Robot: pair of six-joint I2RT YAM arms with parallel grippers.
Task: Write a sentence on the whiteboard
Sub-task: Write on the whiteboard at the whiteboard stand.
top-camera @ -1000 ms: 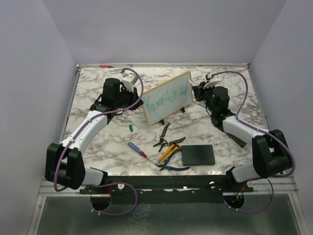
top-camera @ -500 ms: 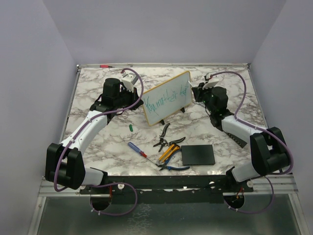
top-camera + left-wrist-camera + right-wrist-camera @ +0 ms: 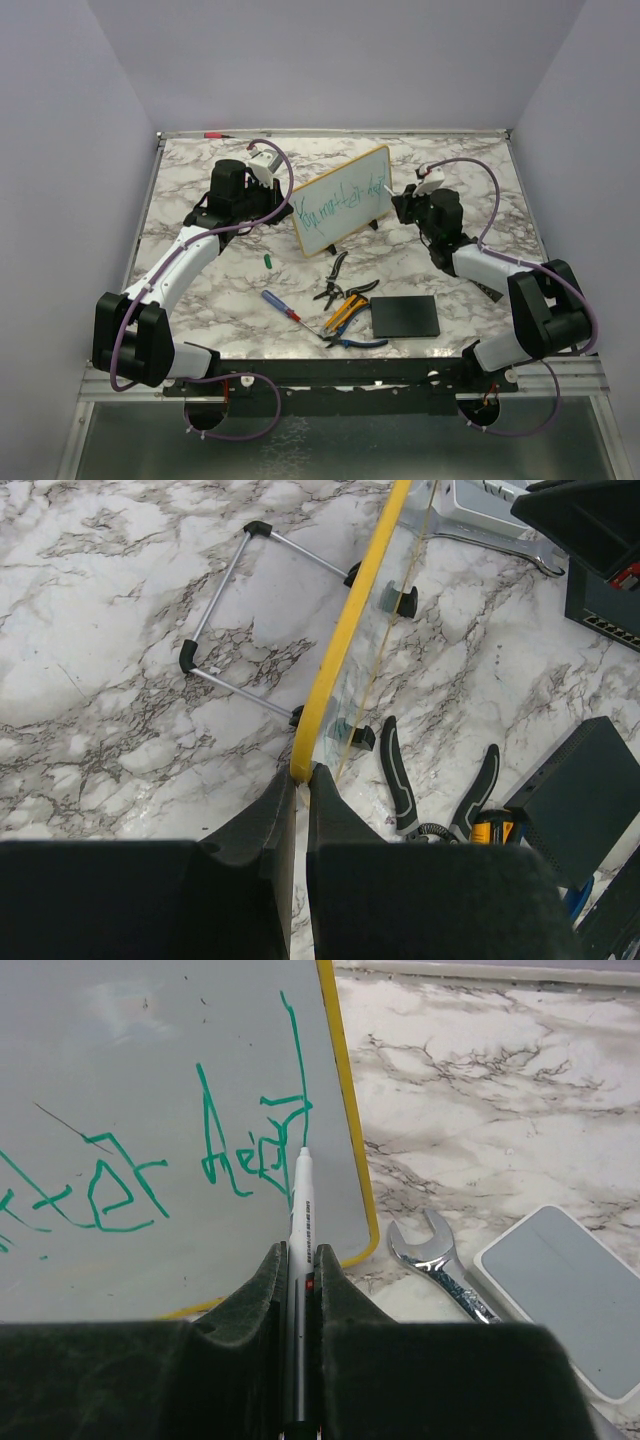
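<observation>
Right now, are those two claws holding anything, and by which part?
Yes. The left gripper pinches the whiteboard by its yellow frame edge; the right gripper grips a white marker around its barrel.

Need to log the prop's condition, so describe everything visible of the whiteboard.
The whiteboard is a small white panel in a thin yellow frame, standing tilted on dark feet and a wire stand on the marble table. Teal-green writing runs across it. The left gripper pinches its frame edge; the marker in the right gripper touches its face.
</observation>
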